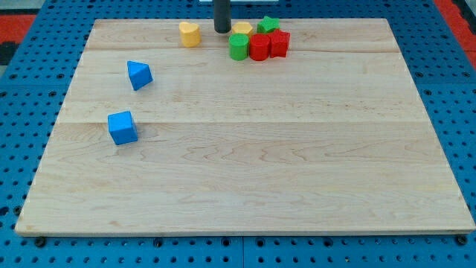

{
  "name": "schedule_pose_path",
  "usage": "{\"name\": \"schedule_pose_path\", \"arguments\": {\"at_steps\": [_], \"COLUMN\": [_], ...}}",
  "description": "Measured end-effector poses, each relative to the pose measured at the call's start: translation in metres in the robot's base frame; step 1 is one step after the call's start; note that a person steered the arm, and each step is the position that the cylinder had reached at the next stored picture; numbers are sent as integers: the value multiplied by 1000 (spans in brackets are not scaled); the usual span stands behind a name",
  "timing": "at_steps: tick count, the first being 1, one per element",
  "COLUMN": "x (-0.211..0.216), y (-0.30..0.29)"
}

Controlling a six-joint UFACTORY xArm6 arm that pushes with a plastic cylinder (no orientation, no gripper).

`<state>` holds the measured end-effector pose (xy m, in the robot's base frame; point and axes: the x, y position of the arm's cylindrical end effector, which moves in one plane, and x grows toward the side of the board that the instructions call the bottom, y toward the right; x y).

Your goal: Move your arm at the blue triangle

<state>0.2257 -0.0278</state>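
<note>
The blue triangle (138,74) lies on the wooden board at the view's upper left. My tip (222,30) stands near the view's top edge, between a yellow heart-shaped block (190,33) on its left and a yellow block (242,30) on its right. The tip is well to the right of the blue triangle and above it in the view, and touches no blue block. A blue cube (123,127) lies below the triangle.
Right of the tip sits a tight cluster: a green cylinder (239,47), two red blocks (259,47) (279,43) and a green block (268,25) behind them. The wooden board (245,164) rests on a blue pegboard.
</note>
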Motion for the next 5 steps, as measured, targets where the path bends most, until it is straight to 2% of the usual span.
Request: {"name": "schedule_pose_path", "arguments": {"at_steps": [2, 3, 4, 5], "x": [0, 5, 55, 104], "y": [-102, -85, -59, -77]}}
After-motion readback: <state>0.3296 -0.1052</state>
